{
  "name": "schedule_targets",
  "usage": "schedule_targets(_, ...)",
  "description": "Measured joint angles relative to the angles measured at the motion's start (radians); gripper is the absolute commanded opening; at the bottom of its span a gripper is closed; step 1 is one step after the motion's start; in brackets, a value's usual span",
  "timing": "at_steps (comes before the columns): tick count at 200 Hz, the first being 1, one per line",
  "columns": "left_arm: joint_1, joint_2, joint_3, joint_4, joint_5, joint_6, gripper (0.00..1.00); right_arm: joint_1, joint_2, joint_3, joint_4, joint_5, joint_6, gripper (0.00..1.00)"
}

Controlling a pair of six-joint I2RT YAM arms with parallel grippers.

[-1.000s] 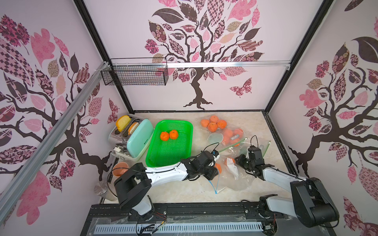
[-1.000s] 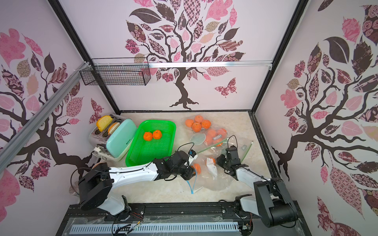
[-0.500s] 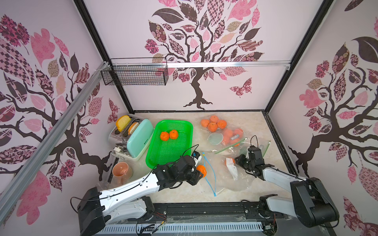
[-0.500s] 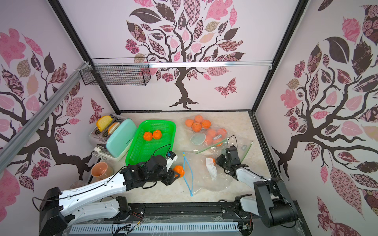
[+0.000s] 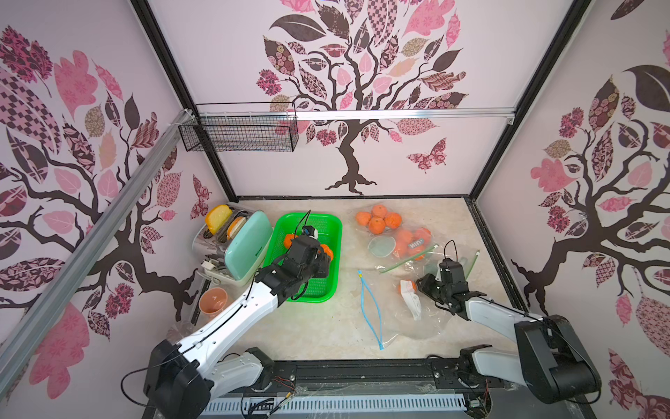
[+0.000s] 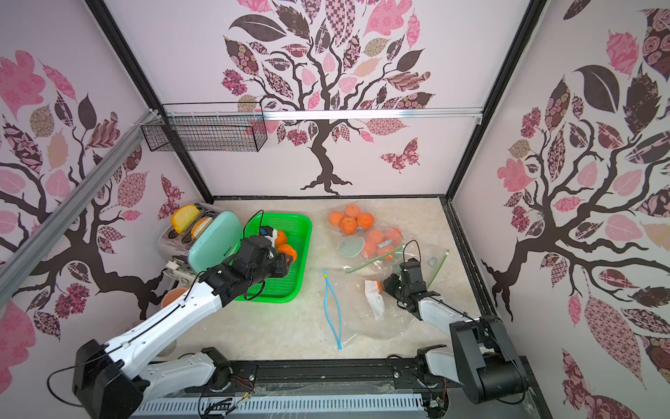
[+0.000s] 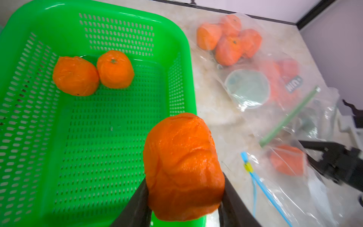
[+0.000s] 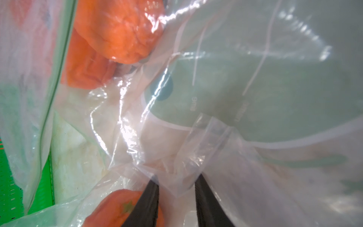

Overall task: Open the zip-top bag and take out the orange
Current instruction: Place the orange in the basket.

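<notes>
My left gripper (image 7: 184,182) is shut on a wrinkled orange (image 7: 182,167) and holds it above the near right part of the green basket (image 7: 188,59); both top views show the gripper (image 5: 324,255) (image 6: 286,259) over the basket. The clear zip-top bag (image 5: 417,326) lies flat at the front right, its blue zipper strip (image 5: 371,308) parted. My right gripper (image 5: 422,284) (image 8: 176,184) is part open by the bag's plastic (image 8: 188,167) at its far side. Another orange (image 5: 404,286) (image 7: 286,160) lies in the bag beside the right gripper.
Two oranges (image 7: 75,75) (image 7: 115,68) lie in the basket's far end. Two more clear bags of oranges (image 5: 379,219) (image 5: 409,243) lie behind the right arm. A mint toaster (image 5: 239,246) and an orange cup (image 5: 213,300) stand at the left; a wire rack (image 5: 239,132) hangs on the wall.
My left arm has drawn back from the bag's mouth and swung left over the green basket, carrying the orange. The right gripper has stayed part open at the bag and has not moved.
</notes>
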Motion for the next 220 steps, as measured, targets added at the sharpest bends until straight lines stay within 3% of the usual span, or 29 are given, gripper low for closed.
schedule_targets(63, 0.201, 0.400, 0.196, 0.117, 0.124, 0.000, 0.36, 0.002, 0.000, -0.007, 0.003, 0.000, 0.000, 0.35)
schedule_targets(133, 0.219, 0.702, 0.413, 0.114, 0.150, 0.027, 0.38, 0.003, 0.000, -0.007, 0.005, -0.002, 0.003, 0.35)
schedule_targets(185, 0.228, 0.794, 0.508, 0.076, 0.124, 0.062, 0.60, 0.003, 0.000, -0.007, 0.005, -0.003, 0.006, 0.39)
schedule_targets(220, 0.230, 0.822, 0.561, 0.031, 0.124, 0.081, 0.66, 0.003, 0.000, -0.007, 0.005, -0.003, 0.007, 0.39)
